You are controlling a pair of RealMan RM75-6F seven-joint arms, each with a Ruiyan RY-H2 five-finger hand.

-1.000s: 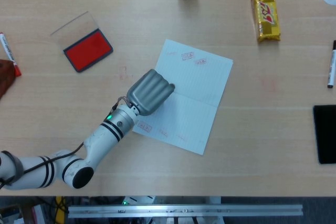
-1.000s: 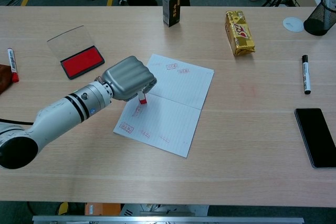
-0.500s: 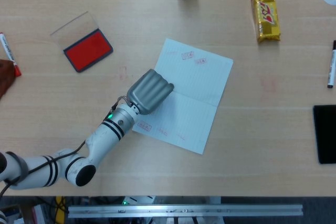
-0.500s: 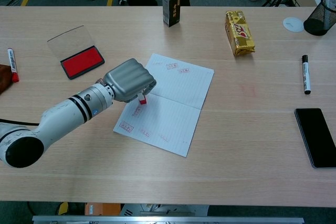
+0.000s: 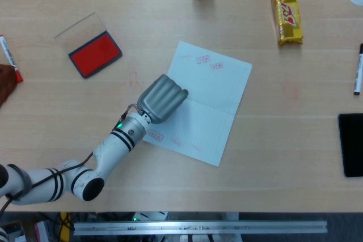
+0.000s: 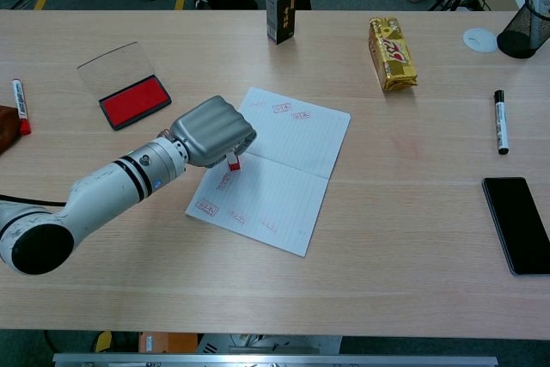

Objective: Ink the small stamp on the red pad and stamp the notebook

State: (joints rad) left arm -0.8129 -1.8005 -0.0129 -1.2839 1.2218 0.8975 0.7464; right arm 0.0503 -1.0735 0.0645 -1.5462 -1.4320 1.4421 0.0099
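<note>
My left hand (image 6: 211, 131) grips the small stamp (image 6: 233, 162), whose red-and-white base shows under the curled fingers in the chest view. The stamp's base is on or just above the near page of the open notebook (image 6: 292, 161). In the head view the left hand (image 5: 162, 98) covers the stamp entirely and overlaps the notebook (image 5: 211, 103). Several faint red imprints mark the pages. The red ink pad (image 6: 133, 100) lies open to the far left, its clear lid (image 6: 109, 61) behind it; the pad (image 5: 95, 54) also shows in the head view. My right hand is in neither view.
A dark box (image 6: 279, 11) and a yellow snack bar (image 6: 391, 52) lie at the back. A marker (image 6: 500, 121) and black phone (image 6: 516, 224) sit at the right. A red-capped marker (image 6: 19, 104) is at the left edge, a mesh cup (image 6: 526, 32) far right.
The left forearm has shifted slightly; the hand and stamp stay at the same spot on the notebook.
</note>
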